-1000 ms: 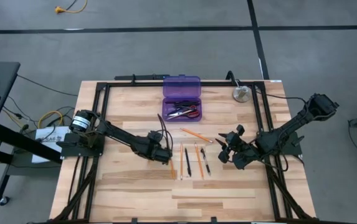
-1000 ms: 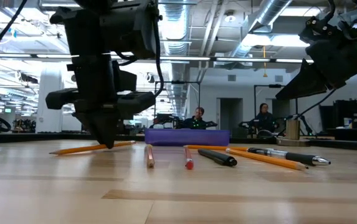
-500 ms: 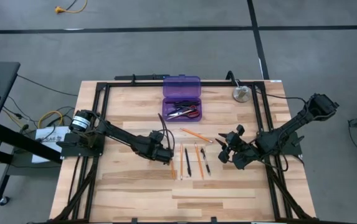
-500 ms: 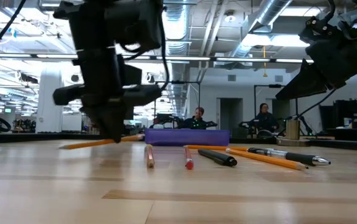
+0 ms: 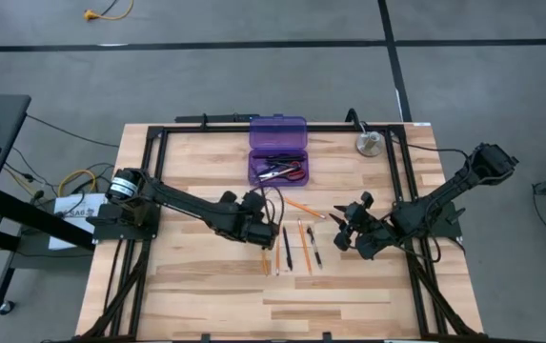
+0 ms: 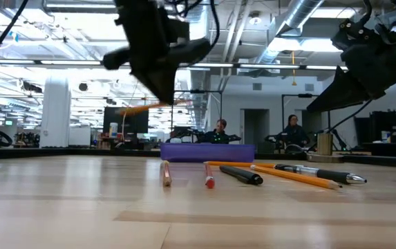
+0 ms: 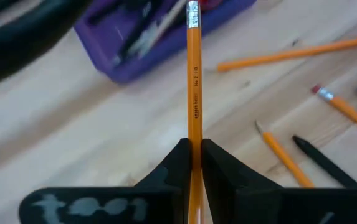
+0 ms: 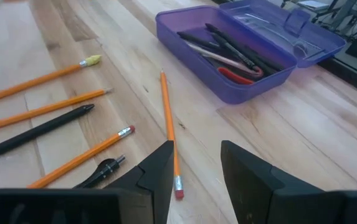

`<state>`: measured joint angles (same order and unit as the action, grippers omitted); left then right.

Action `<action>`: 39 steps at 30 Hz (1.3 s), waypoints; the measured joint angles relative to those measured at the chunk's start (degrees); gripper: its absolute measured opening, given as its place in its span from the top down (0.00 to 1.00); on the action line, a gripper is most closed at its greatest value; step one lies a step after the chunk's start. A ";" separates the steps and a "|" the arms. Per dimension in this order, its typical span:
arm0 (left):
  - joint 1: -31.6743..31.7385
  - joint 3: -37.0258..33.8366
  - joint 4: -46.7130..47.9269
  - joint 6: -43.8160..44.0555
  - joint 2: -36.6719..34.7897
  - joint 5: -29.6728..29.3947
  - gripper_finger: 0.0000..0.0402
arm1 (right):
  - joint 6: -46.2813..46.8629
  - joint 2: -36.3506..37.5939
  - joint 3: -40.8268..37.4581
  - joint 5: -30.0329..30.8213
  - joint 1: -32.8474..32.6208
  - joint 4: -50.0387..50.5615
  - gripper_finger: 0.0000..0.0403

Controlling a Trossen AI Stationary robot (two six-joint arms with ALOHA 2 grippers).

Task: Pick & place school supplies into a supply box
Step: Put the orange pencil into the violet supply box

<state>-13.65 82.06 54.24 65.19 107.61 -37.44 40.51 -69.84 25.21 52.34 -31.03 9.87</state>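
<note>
Your left gripper [image 7: 194,158] is clamped on an orange pencil [image 7: 194,81], lifted clear of the table — its long axis points toward the purple supply box [image 5: 277,151], just beyond. The right gripper [image 8: 194,163] waits with fingers apart, farther off.

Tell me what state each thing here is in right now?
Left tool: shut on pencil, raised off the table.
Held pencil: airborne, gripped between the fingers.
Right tool: open, empty, low over the table.
Purple box: lid open, pens and scissors inside.
Loose pencils and pens: lying flat on the table.
</note>
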 joint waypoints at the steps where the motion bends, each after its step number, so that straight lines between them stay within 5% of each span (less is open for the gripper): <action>1: 0.22 1.29 1.34 -0.92 0.00 -0.73 0.96 | -0.04 0.00 -0.01 0.00 0.00 0.02 0.69; 10: 4.70 8.63 5.29 -16.25 -0.09 -3.03 0.96 | -0.51 0.00 -0.02 0.09 0.04 0.60 0.69; 21: 15.52 8.57 -3.80 -39.02 -0.07 -2.55 0.96 | -1.94 0.00 -0.02 0.44 2.34 2.00 0.69; 30: 25.48 8.56 -19.46 -62.31 1.37 11.13 0.96 | -3.63 0.00 -0.02 0.44 6.93 1.73 0.69; 39: 32.03 8.52 -22.79 -72.52 7.24 21.95 0.96 | -6.20 0.00 -0.07 0.22 7.93 2.11 0.69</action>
<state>18.37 90.59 31.44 -7.34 114.85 -15.49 34.31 -69.84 25.15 52.56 -23.09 11.97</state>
